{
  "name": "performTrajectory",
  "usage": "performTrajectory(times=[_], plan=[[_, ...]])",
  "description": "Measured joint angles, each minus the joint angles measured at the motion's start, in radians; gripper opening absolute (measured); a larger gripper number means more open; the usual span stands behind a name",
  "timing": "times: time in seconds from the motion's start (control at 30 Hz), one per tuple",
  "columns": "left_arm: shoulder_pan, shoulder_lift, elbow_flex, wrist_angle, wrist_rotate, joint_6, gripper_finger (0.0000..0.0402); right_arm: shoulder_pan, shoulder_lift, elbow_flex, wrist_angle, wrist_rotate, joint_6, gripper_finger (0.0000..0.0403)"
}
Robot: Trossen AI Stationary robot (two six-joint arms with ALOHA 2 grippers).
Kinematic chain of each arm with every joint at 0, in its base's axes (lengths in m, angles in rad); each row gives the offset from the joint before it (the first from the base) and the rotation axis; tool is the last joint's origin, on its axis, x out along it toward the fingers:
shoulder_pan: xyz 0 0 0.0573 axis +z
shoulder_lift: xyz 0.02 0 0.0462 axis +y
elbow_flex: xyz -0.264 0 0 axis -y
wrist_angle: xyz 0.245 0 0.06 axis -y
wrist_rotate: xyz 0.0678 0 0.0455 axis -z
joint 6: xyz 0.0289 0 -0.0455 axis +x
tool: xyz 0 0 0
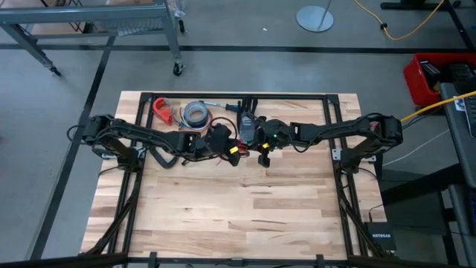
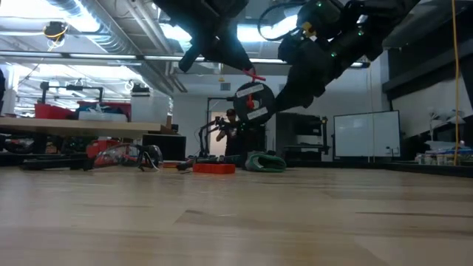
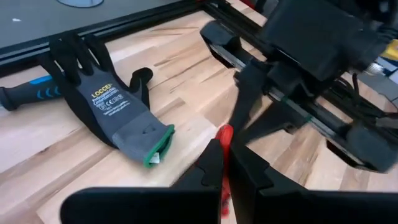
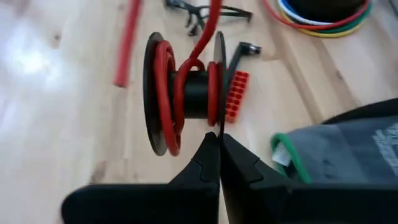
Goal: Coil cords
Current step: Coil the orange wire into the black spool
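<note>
While raised midair, both arms meeting, fingers closed

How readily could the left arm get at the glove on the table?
Probably not yet: the left gripper is shut on the red cord, raised off the table. Otherwise nothing seems to block the glove.

Grey floor [image 1: 245, 37] — bright ceiling lights [image 2: 44, 15]

the worktop [image 1: 245, 208] is pale, smooth wood planks. the glove [image 3: 109, 102] looks like matt knit cloth with a green-edged cuff. the spool [image 4: 186, 93] is matt black plastic wound with glossy red cord [image 4: 165, 87].
</note>
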Motion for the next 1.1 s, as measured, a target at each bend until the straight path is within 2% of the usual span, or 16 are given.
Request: performTrajectory(times=[0.3,0.67,1.1], plan=[[-0.014,0.002,0.000,0.066,0.030,-0.021,0.0000,-0.001,0.000,0.000,0.118,0.087,0.118,0.0001],[-0.047,0.002,0.000,0.066,0.027,-0.041,0.0000,-0.001,0.000,0.000,0.231,0.188,0.217,0.0001],[-0.058,0.035,0.000,0.050,0.011,-0.041,0.0000,0.000,0.000,0.000,0.419,0.192,0.279,0.0001]])
